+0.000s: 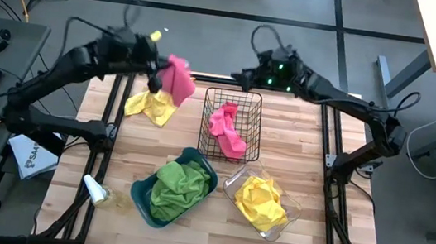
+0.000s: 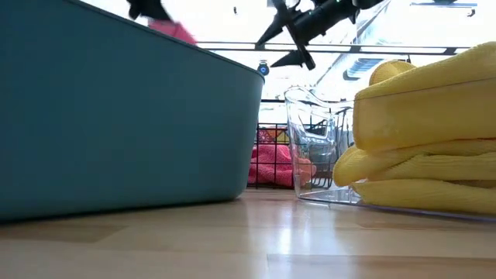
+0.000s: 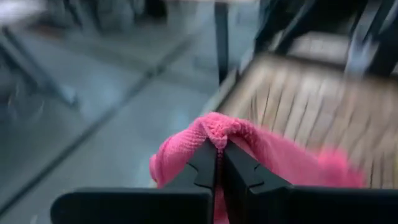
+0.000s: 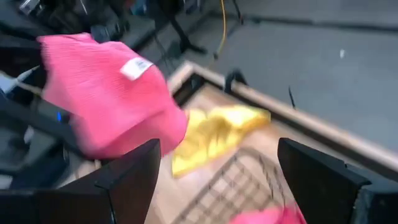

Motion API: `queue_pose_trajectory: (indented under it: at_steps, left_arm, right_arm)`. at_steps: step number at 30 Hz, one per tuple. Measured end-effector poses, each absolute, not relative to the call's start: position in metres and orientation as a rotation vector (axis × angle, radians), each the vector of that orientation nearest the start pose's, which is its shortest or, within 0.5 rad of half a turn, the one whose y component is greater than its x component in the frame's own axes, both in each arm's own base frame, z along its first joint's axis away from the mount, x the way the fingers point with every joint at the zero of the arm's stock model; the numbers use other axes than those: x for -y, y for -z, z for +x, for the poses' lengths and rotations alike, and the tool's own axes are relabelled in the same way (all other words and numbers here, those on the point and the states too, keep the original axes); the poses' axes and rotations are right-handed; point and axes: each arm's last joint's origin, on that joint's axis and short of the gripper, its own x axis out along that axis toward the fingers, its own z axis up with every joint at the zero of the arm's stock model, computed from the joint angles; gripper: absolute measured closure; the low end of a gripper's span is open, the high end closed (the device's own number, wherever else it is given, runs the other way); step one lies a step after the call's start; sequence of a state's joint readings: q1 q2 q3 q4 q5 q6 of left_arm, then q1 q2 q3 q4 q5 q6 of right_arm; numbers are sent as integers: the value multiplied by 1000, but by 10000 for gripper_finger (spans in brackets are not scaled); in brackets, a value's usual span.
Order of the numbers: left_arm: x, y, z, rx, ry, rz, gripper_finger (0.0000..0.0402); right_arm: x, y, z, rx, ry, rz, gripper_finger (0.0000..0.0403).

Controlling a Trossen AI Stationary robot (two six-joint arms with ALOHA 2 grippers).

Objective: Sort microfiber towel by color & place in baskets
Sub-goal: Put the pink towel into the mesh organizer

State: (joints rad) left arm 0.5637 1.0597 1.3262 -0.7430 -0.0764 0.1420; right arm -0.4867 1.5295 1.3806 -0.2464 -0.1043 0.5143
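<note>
The overhead view is evenly and brightly lit, with only soft shadows cast on the wooden surface [image 1: 298, 148]. In the low view, ceiling lights are blown out to glare. Both wrist views are smeared by motion blur, with backgrounds left out of focus.

Pink towel [image 1: 179, 78] aloft beside black basket [image 1: 232, 124]

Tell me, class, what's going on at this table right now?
A two-armed robot is sorting towels by colour. The left pincer is shut on a pink towel, held up beside the wire basket, which already has a pink towel in it. The right pincer hangs open at the basket's far edge. Green towels fill the teal bin, yellow ones the clear bin. One yellow towel lies on the table.
</note>
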Motion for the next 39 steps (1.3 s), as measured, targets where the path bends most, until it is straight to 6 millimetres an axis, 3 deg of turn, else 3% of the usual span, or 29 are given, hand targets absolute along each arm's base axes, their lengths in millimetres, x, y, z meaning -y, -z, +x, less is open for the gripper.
queue_pose_trajectory:
  at_steps: [3,6,11,16,25,30,33,39]
  left_arm:
    - [-110,-435,176,-337,-544,55,401]
    - [-113,-439,200,-237,-464,80,401]
    - [-117,-414,254,-254,-269,67,401]
    - [-118,-370,303,-390,-138,20,401]
    - [-133,-281,351,-696,-138,-109,401]
    - [-137,-253,362,-777,-167,-236,376]
    - [-136,-253,360,-813,-168,-252,336]
    - [-135,-290,349,-823,-152,-203,235]
  right_arm:
    - [169,-377,306,-210,473,559,84]
    - [176,-403,300,-147,477,490,84]
    - [181,-446,287,-62,486,368,84]
    - [182,-474,271,-67,510,296,84]
    - [182,-475,261,-166,553,300,84]
    - [182,-470,260,-218,581,298,84]
    - [182,-470,260,-225,582,300,84]
    - [182,-469,260,-227,582,301,84]
